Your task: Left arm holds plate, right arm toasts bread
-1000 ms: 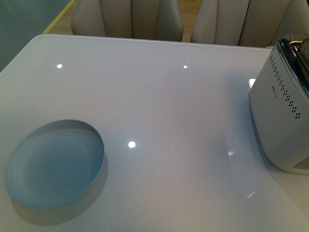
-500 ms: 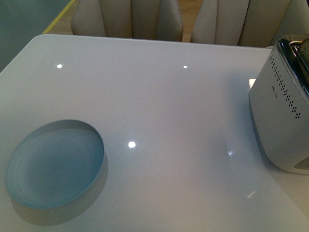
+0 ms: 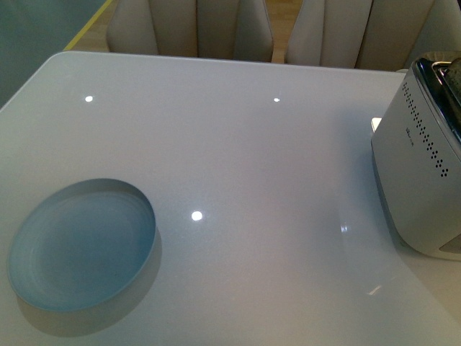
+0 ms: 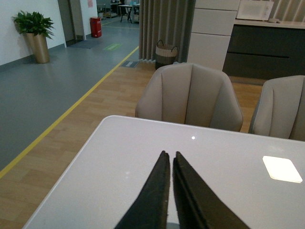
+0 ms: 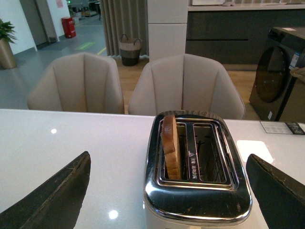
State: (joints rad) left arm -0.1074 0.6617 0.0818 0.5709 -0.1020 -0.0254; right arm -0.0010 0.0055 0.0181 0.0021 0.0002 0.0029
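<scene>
Front view first: the plate [image 3: 81, 245] sits flat on the white tabletop [image 3: 245, 166], down at the near left corner, pale blue-grey with faint rings, nothing on it. Over at the far right edge stands the white toaster [image 3: 421, 162], its perforated side facing us, well apart from the plate. Two beige chairs [image 3: 191, 29] line the far side of the tabletop. Neither arm shows in this view.

Over to the left wrist: the left gripper [image 4: 170, 160] points out over the tabletop [image 4: 119, 176] toward a beige chair [image 4: 190, 95], and its black fingers [image 4: 157, 195] are pressed together, only a thin slit between them, nothing caught there. Only a sliver of the plate's rim is in this picture, at the bottom edge. Off on the floor there is a potted plant [image 4: 33, 33] and a woven basket [image 4: 165, 53].

Right wrist now: the right gripper [image 5: 167, 191] hangs just short of the toaster [image 5: 195, 176], its chrome top in full view. The fingers [image 5: 57, 195] are spread wide, one at each side of the picture, with the toaster between them and touching neither. And there is the bread [image 5: 170, 145], standing upright on edge in one slot, the slot nearer that pointed finger, its crust poking above the chrome; the other slot is bare
</scene>
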